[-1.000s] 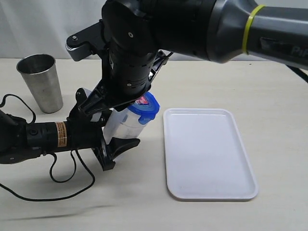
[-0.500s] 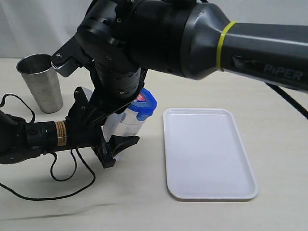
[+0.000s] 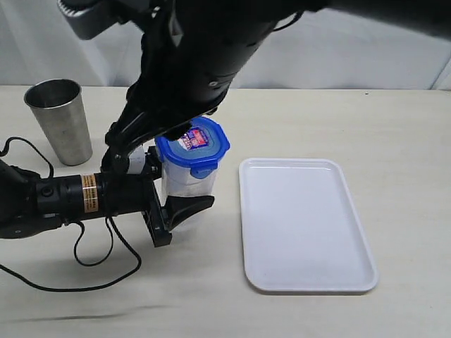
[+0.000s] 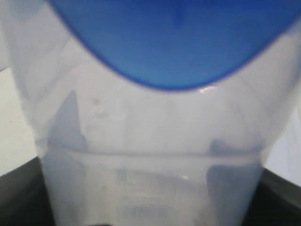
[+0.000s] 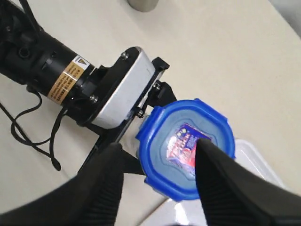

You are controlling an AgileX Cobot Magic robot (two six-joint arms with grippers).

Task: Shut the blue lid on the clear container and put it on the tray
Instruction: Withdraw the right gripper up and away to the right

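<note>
The clear container [image 3: 187, 182] stands roughly upright just left of the tray [image 3: 303, 225], with my left gripper [image 3: 169, 190] shut on its lower body from the left. The blue lid [image 3: 194, 144] sits on its rim, sticker up. In the left wrist view the container [image 4: 150, 155] fills the frame under the lid [image 4: 174, 42], with dark fingers [image 4: 19, 197] at both sides. My right gripper [image 5: 157, 146] hangs open above the lid [image 5: 186, 148], one finger over its sticker and the other beside it. In the exterior view its fingers are hidden behind the arm.
A grey metal cup [image 3: 60, 120] stands at the far left. The left arm's black cable [image 3: 106, 260] loops over the table near the front. The right arm's bulky body [image 3: 204, 56] hangs over the container. A corner of the tray [image 5: 256, 157] shows beside the lid.
The right arm has lifted up off the lid. The container, tilted toward the tray before, now stands nearly upright in the left gripper with the lid flat on top.
</note>
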